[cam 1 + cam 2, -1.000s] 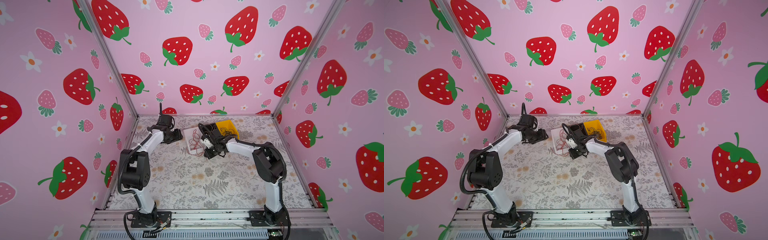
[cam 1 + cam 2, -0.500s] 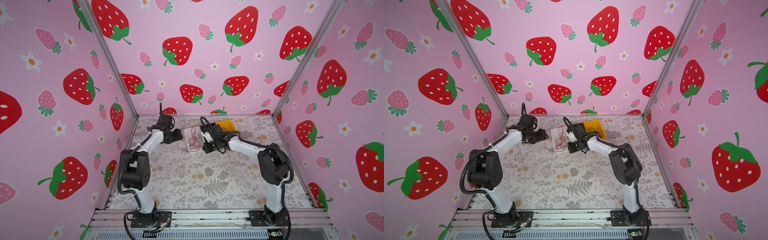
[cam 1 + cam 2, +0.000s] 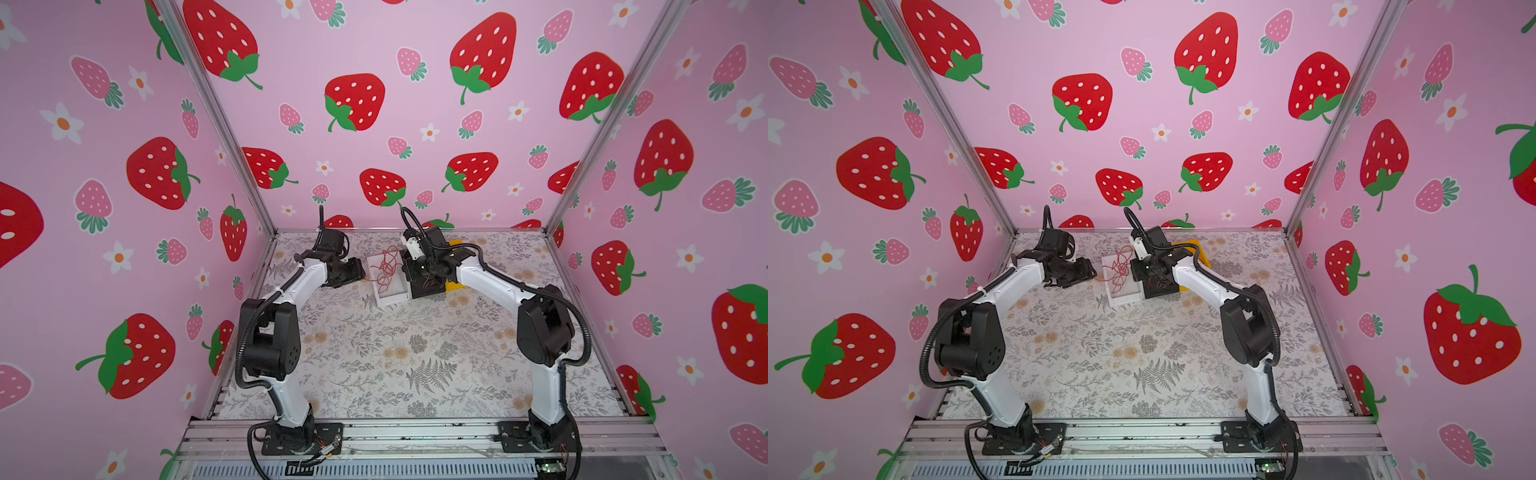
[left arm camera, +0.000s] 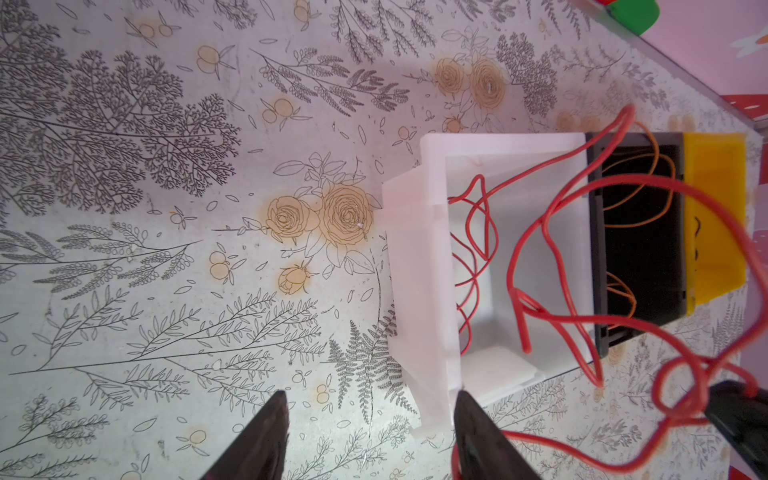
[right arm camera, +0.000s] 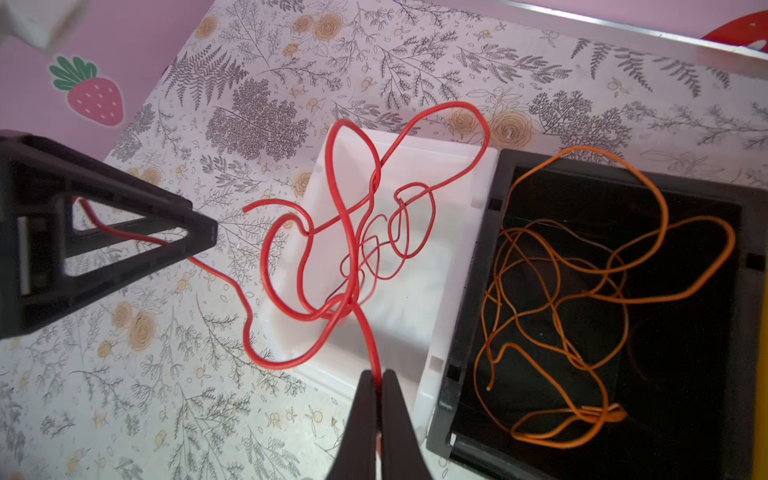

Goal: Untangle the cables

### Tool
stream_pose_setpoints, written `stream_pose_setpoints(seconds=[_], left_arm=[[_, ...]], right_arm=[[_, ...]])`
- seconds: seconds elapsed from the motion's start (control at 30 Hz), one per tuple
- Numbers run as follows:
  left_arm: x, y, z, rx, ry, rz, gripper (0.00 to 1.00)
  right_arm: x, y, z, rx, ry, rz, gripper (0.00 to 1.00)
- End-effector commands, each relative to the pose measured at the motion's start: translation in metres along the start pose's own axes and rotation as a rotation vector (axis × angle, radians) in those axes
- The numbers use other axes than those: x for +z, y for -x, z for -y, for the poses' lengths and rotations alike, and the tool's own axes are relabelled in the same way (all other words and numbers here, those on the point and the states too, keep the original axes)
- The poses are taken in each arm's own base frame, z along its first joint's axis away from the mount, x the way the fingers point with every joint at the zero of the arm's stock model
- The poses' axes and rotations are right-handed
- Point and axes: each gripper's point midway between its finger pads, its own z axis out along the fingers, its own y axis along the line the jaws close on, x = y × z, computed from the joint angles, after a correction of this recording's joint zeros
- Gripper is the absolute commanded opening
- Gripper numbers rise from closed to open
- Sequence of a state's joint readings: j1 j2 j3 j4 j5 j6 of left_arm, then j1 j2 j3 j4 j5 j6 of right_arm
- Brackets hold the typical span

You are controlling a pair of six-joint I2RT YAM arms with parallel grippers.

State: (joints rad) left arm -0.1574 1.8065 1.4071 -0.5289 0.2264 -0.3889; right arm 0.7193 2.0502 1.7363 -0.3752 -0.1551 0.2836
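Furthest left, the left gripper (image 4: pixel 370 409): jaws apart, clamped on nothing, one fingertip just beside the corner of the white tray (image 4: pixel 432 249), the gap over bare table (image 4: pixel 166 208). Probably kept wide to receive a strand of the red cable (image 5: pixel 353 249), with one run passing close by that finger. Ahead of those jaws, in and above the white tray, the red tangle: looped, crossed on itself, partly raised over the rim. Next, the right gripper (image 5: pixel 379 376): jaws together, pinched on a single red strand leading straight out of the knot, seemingly to hoist it and shake the loops loose. Beside the right jaws, touching the white tray, a black tray (image 5: pixel 465 299) with the orange cable (image 5: pixel 552 266) loose inside, apart from the red. Beyond that, a yellow tray (image 4: pixel 715 208). Behind both pairs of jaws, toward the arm bases, wide bare table for drawing strands out; between them, tray rims right under the loops, likely to snag a low pull
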Motion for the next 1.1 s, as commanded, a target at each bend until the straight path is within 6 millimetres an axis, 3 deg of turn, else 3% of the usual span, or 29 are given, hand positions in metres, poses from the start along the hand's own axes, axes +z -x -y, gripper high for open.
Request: stream_pose_setpoints(seconds=[0.0, 0.2, 0.67, 0.9, 1.07], left_arm=[[-0.011, 0.006, 0.002, 0.022, 0.013, 0.023, 0.65], [-0.001, 0.003, 0.004, 0.023, 0.007, -0.009, 0.65], [0.009, -0.005, 0.015, 0.045, 0.001, -0.035, 0.65], [0.007, -0.005, 0.016, 0.045, -0.002, -0.032, 0.65], [-0.005, 0.001, 0.019, 0.054, 0.000, 0.000, 0.65]], right_arm=[[0.017, -0.016, 0.013, -0.030, -0.064, -0.069, 0.00], [0.030, -0.020, 0.008, -0.054, -0.082, -0.077, 0.00], [0.052, 0.006, 0.005, -0.023, -0.128, 0.044, 0.07], [0.077, -0.008, 0.012, -0.011, -0.164, 0.043, 0.07], [0.087, -0.021, 0.022, 0.000, -0.216, 0.022, 0.07]])
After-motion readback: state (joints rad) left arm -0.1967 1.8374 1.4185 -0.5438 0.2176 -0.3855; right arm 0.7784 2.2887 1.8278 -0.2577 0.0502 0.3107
